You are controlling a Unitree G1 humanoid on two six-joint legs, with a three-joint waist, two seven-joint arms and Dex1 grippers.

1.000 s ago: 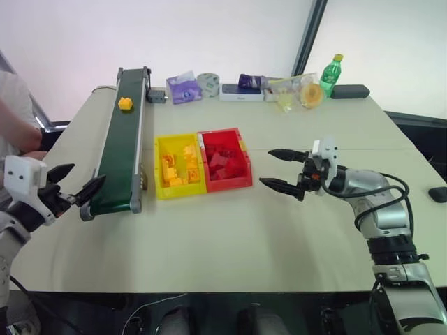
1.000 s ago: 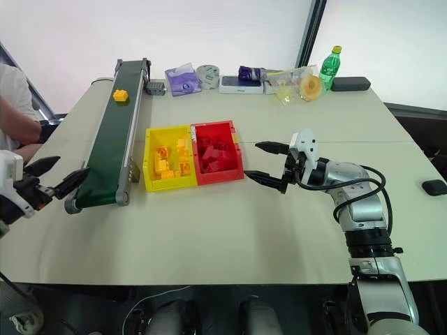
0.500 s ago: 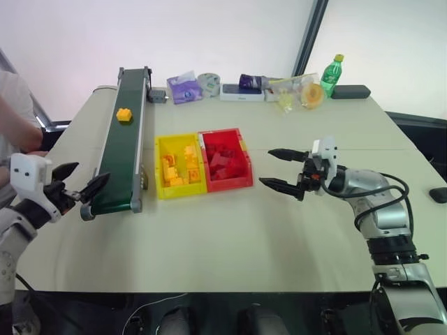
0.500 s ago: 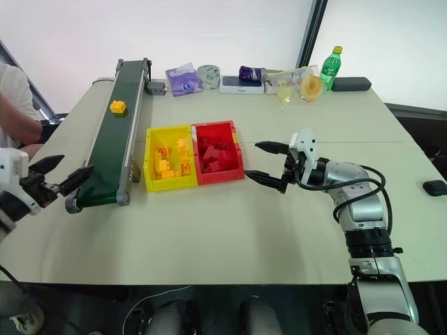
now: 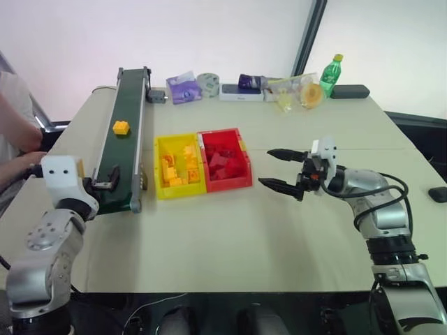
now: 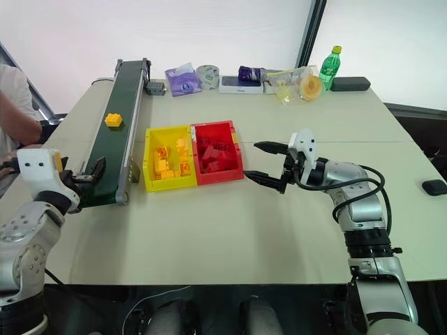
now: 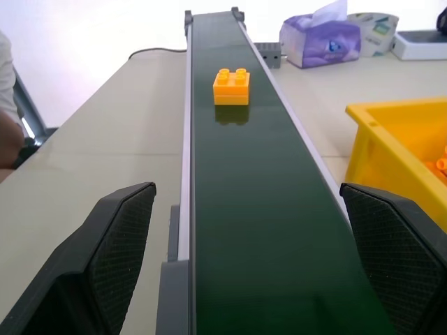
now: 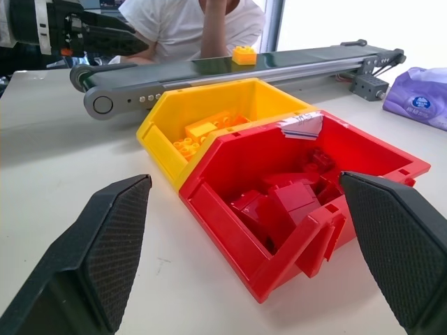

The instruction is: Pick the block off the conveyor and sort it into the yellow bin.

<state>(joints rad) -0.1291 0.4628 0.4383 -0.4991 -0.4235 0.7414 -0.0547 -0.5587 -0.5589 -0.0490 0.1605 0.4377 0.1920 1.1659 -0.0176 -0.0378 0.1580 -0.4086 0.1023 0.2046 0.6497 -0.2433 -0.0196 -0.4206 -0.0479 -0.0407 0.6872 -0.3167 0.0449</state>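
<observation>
Left hand [image 5: 98, 186] fingertips astride conveyor's near end.

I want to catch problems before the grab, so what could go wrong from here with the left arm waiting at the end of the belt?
1. The orange block lies far up the conveyor; the open left gripper straddles the belt's near end, so closing early would probably catch nothing.
2. Its fingers flank the grey frame rails and could clip them when closing.
3. The yellow bin touches the red bin, so a sloppy drop could land the block among the dark red bricks.
</observation>
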